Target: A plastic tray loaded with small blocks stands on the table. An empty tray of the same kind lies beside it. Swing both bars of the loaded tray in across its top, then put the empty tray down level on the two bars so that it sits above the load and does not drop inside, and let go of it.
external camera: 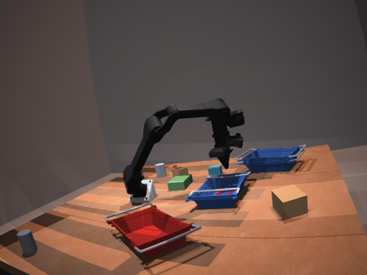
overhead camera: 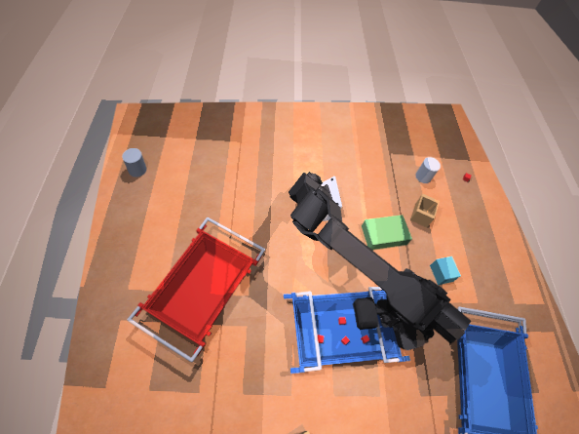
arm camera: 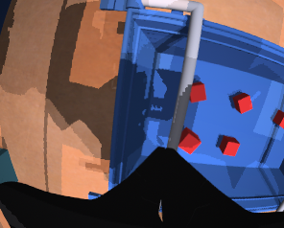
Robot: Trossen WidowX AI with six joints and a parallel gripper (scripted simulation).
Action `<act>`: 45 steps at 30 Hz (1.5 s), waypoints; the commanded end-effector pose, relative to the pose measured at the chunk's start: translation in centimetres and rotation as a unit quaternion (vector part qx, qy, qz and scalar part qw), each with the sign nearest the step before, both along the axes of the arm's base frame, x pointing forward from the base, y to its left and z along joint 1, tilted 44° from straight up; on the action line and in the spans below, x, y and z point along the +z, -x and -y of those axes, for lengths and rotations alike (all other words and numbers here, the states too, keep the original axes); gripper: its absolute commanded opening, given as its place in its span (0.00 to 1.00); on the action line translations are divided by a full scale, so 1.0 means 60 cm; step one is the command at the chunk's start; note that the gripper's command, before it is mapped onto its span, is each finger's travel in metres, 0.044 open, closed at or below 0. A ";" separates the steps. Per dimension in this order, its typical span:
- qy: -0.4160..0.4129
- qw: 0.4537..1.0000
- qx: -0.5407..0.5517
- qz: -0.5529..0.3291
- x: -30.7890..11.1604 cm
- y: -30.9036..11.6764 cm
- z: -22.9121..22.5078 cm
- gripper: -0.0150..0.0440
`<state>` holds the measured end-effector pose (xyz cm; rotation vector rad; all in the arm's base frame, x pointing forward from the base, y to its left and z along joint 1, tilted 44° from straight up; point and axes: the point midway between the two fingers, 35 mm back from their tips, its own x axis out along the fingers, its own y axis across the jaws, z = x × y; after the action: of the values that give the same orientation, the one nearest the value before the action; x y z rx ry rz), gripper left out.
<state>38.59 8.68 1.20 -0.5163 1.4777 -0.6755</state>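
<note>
The loaded blue tray (overhead camera: 303, 331) (external camera: 213, 204) (arm camera: 131, 96) holds several small red blocks (overhead camera: 342, 320) (arm camera: 243, 102). Its left bar (overhead camera: 316, 331) (external camera: 216, 191) and right bar (overhead camera: 382, 347) (external camera: 230, 175) (arm camera: 191, 57) both lie across its top. My gripper (external camera: 227, 167) (arm camera: 164, 154) is shut and empty, pointing down a little above the right bar; the fingers hide that bar's near part in the wrist view. The empty blue tray (overhead camera: 492, 370) (external camera: 269, 166) stands upright to the right, its bars outside its ends.
An empty red tray (overhead camera: 195, 287) (external camera: 151, 228) with bars swung out stands to the left. A green block (overhead camera: 387, 231), cyan block (overhead camera: 444, 269), small open box (overhead camera: 425, 211) and grey cylinder (overhead camera: 428, 170) stand behind the blue trays. A tan box (external camera: 290, 201) stands in front.
</note>
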 end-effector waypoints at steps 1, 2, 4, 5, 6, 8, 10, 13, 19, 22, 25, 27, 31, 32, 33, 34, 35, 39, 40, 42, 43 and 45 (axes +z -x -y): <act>0.000 1.000 0.000 0.000 0.000 0.000 0.000 0.25; 0.000 1.000 0.000 0.000 0.000 0.000 0.000 0.25; 0.000 1.000 0.000 0.000 0.000 0.000 0.000 0.25; 0.000 1.000 0.000 0.000 0.000 0.000 0.000 0.25; 0.000 1.000 0.000 0.000 0.000 0.000 0.000 0.25; 0.000 1.000 0.000 0.000 0.000 0.000 0.000 0.25; 0.000 1.000 0.000 0.000 0.000 0.000 0.000 0.25; 0.000 1.000 0.000 0.000 0.000 0.000 0.000 0.25; 0.000 1.000 0.000 0.000 0.000 0.000 0.000 0.25; 0.000 1.000 0.000 0.000 0.000 0.000 0.000 0.25; 0.000 1.000 0.000 0.000 0.000 0.000 0.000 0.25; 0.000 1.000 0.000 0.000 0.000 0.000 0.000 0.25; 0.000 1.000 0.000 0.000 0.000 0.000 0.000 0.39; 0.000 1.000 0.000 0.000 0.000 0.000 0.000 0.43; 0.000 1.000 0.000 0.000 0.000 0.000 0.000 0.48; 0.000 1.000 0.000 0.000 0.000 0.000 0.000 0.52; 0.000 1.000 0.002 -0.001 0.002 0.000 -0.002 0.57; 0.001 1.000 0.025 -0.017 0.029 0.000 -0.029 0.74; 0.004 1.000 0.006 -0.010 0.014 0.001 -0.003 0.79; -0.002 1.000 -0.008 0.003 0.046 -0.005 0.027 0.88; -0.005 1.000 -0.019 0.013 0.070 -0.008 0.051 0.92; -0.010 0.999 -0.040 0.033 0.114 -0.008 0.097 1.00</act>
<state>38.74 7.15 4.54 -0.4953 1.4783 -0.6735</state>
